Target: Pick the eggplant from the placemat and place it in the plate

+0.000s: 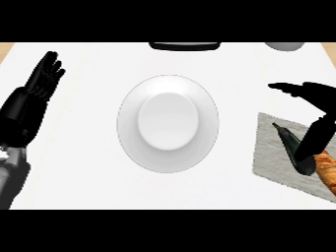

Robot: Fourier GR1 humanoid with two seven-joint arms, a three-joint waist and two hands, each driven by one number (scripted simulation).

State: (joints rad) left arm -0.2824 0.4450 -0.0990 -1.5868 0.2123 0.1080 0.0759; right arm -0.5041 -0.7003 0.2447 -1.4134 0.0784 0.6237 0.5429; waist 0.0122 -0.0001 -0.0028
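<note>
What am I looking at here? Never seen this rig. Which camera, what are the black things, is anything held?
One picture, taken from the robot's head, looking steeply down at a white counter. The black shapes are the robot's two hands on grey forearms. The left hand rests open at the left edge, fingers up, holding nothing. The right hand is at the right, over a grey placemat, its fingers reaching down at a dark eggplant; whether they actually grip it is not clear. A croissant lies beside the eggplant on the placemat. A white plate sits empty in the middle.
</note>
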